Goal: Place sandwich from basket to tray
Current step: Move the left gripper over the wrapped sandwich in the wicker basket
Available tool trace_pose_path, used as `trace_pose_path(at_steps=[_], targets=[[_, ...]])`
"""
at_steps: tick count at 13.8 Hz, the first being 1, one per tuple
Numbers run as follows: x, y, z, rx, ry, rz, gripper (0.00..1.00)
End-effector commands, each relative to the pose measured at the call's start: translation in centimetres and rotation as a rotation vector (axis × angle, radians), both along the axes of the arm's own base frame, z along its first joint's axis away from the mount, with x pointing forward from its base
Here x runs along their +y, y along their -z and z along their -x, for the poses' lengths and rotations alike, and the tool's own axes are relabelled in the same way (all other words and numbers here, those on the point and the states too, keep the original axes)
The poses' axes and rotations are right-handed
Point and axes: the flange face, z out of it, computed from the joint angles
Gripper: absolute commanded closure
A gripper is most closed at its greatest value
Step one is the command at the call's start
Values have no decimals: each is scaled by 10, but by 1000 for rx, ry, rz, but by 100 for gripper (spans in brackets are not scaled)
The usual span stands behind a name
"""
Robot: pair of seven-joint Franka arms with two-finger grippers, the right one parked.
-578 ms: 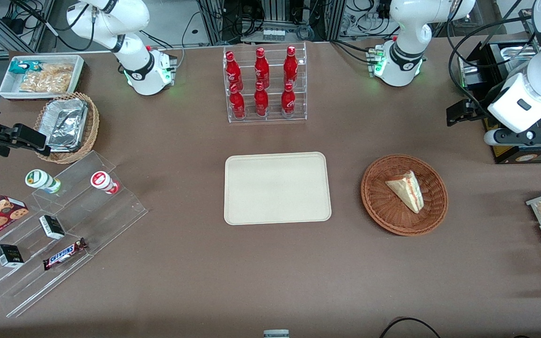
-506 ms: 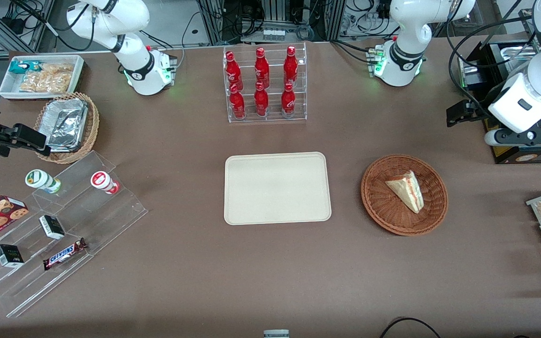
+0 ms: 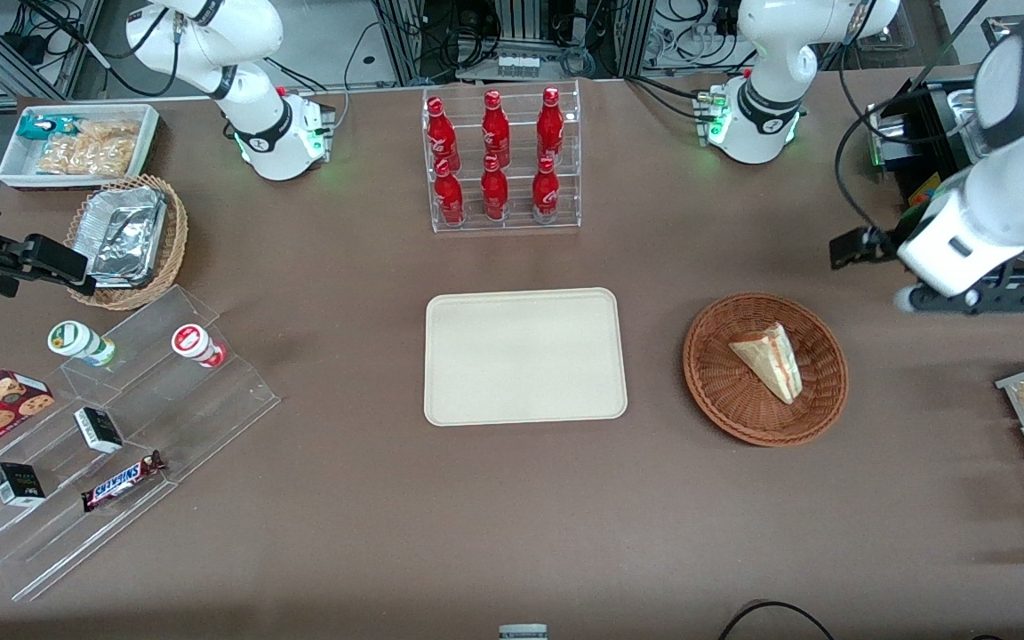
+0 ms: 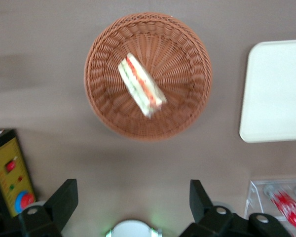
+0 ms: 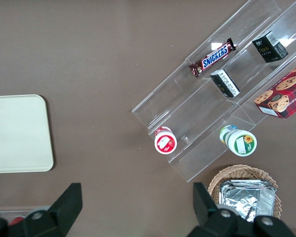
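Movement: since half a second ago the working arm has swung in toward the basket, its wrist now closer to the rim; sandwich, basket and tray have not budged.
Gripper: the gripper (image 4: 133, 200) hangs high, off the basket's rim toward the working arm's end of the table and a little farther from the front camera. It is spread wide and carries nothing, one dark fingertip (image 4: 64, 197) standing well apart from its twin.
Sandwich: the sandwich (image 3: 770, 360) stands on edge in the middle of the basket, filling side up; the wrist view catches the red and green stripe on the wedge (image 4: 141, 85).
Basket: the basket (image 3: 716, 387) sits on the brown table, well apart from everything else.
Tray: the tray (image 3: 525, 356) lies bare, beside the basket toward the parked arm's end, with open table between them.
Bottles: a clear rack of red bottles (image 3: 496, 156) stands farther from the front camera than the tray.
Step in hand: the approach, by the look of it; nothing lifted yet.
Doing it well: centre over the wedge, turn the fingers to straddle its thin bread faces rather than its long edge, come straight down inside the rim, and pinch gently, since soft bread will likely squash or slip.
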Motion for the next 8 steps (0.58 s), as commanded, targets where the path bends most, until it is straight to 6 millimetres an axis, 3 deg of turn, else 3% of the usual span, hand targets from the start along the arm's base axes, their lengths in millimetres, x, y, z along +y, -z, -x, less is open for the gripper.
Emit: trace_pose_path(at_steps=[1,6,8], targets=[[2,66,8,-17,20,-23,0],[3,147,26,-96,1,-7,0],[3,174,36,-163,-159,-16,0]])
